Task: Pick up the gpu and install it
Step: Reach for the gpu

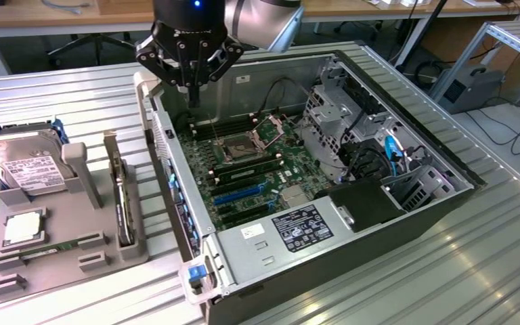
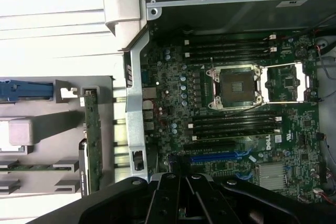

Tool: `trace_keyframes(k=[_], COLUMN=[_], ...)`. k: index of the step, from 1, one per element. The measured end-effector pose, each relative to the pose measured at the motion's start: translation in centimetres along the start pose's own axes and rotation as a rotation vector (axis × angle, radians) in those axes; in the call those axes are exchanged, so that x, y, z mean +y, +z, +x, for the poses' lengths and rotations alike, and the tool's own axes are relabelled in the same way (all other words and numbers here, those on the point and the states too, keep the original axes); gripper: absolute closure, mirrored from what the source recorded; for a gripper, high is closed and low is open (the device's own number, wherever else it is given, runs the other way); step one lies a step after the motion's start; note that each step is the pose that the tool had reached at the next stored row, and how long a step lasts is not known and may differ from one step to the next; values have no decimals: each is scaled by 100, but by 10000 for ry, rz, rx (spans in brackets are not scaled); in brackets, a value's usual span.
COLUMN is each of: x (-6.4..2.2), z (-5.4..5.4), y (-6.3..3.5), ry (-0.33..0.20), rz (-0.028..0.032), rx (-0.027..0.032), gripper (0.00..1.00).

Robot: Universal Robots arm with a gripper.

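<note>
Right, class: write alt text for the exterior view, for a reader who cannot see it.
A robot arm's shut hand hangs over the open computer case. The gpu stands on edge in a grey holder at the exterior view's left, beside a hard drive.

a lab: open pc case [image 1: 378, 250] on slatted metal bench [image 1: 70, 101], wooden desks [image 1: 52, 15] behind.

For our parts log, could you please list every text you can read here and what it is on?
None can be read for sure.
Label on the hard drive: too small.
Black label on the case: too small.
White sticker beside it: blurred.
White logo on the motherboard: blurred.
</note>
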State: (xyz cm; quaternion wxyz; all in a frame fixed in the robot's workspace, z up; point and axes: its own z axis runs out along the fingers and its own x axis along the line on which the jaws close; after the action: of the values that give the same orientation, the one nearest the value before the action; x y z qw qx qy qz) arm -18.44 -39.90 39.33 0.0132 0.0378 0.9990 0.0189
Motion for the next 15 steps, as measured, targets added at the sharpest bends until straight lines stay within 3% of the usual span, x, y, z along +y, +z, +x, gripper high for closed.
trace_keyframes(k=[15], x=[-2], z=[33], y=[-1], ry=[0], rz=[0], rx=[0], gripper=[89])
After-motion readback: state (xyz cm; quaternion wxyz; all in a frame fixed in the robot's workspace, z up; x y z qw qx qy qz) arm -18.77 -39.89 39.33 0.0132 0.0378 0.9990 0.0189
